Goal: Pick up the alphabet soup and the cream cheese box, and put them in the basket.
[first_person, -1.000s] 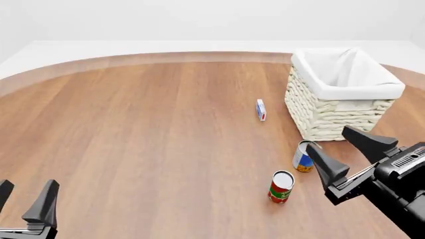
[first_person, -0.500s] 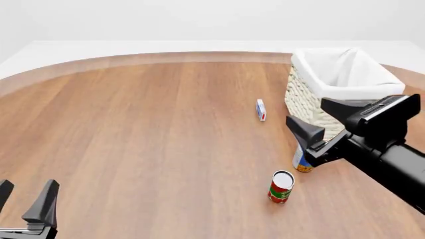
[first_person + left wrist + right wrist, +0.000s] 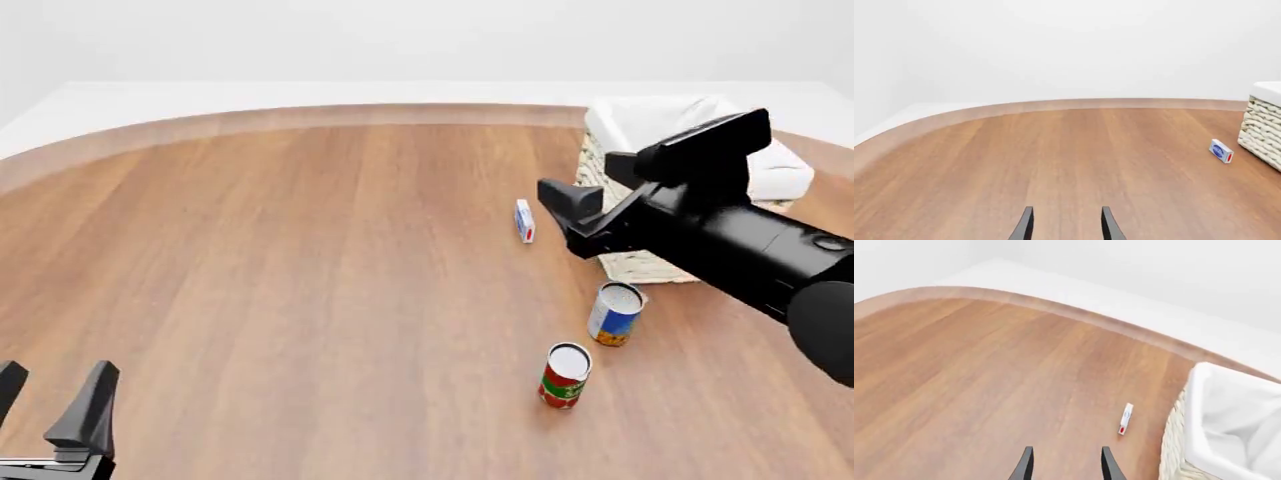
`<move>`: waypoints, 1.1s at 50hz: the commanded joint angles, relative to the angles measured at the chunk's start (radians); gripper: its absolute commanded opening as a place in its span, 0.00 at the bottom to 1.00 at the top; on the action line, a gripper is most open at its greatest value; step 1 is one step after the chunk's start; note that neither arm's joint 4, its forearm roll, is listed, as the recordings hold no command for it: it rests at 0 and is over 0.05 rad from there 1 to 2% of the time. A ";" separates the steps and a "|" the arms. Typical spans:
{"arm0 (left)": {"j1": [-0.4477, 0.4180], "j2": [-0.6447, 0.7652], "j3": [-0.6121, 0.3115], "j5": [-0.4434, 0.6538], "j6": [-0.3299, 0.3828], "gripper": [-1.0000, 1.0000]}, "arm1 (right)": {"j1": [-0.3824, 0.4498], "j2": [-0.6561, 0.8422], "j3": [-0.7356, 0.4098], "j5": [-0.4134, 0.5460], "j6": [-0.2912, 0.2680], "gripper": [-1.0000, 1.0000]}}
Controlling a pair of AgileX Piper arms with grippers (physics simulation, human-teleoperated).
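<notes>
The alphabet soup (image 3: pixel 615 313) stands upright on the wooden table, in front of the basket (image 3: pixel 638 262), whose rim is largely hidden behind my right arm. Left of the basket, the cream cheese box (image 3: pixel 525 220) stands on its edge; it also shows in the left wrist view (image 3: pixel 1221 151) and the right wrist view (image 3: pixel 1125 419). My right gripper (image 3: pixel 583 180) hovers open and empty above the table, between the box and the basket, with the soup in front of it. My left gripper (image 3: pixel 51 388) is open and empty at the near left corner, far from everything.
A red and green can (image 3: pixel 565 375) stands upright just in front and left of the soup. The basket's woven wall (image 3: pixel 1262 131) and white lining (image 3: pixel 1227 430) show in the wrist views. The table's curved far edge (image 3: pixel 334 115) meets a white floor.
My right arm has swung forward and left, from beside the soup to a spot above the table near the cream cheese box. The soup stands uncovered. The left arm has not moved.
</notes>
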 commanded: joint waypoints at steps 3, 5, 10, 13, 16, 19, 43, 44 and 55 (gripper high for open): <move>0.000 0.000 0.000 0.000 0.000 1.00 | -0.003 0.153 -0.183 0.065 0.035 1.00; 0.000 0.000 0.000 0.000 0.000 1.00 | -0.010 0.165 -0.194 0.059 -0.017 1.00; 0.000 0.000 0.000 0.000 0.000 1.00 | -0.008 0.218 -0.244 0.064 -0.019 1.00; 0.000 0.000 0.000 0.000 0.000 1.00 | -0.005 0.248 -0.262 0.064 -0.006 1.00; 0.000 0.000 0.000 0.000 0.000 1.00 | -0.010 0.269 -0.273 0.052 0.013 1.00; 0.000 0.000 0.000 0.000 0.000 1.00 | -0.032 0.296 -0.285 0.028 0.035 1.00; 0.000 0.000 0.000 0.000 0.000 1.00 | -0.147 0.499 -0.414 -0.022 0.095 1.00; 0.000 0.000 0.000 0.000 0.000 1.00 | -0.151 0.514 -0.425 -0.018 0.097 1.00; 0.000 0.000 0.000 0.000 0.000 1.00 | -0.165 0.590 -0.480 -0.009 0.086 1.00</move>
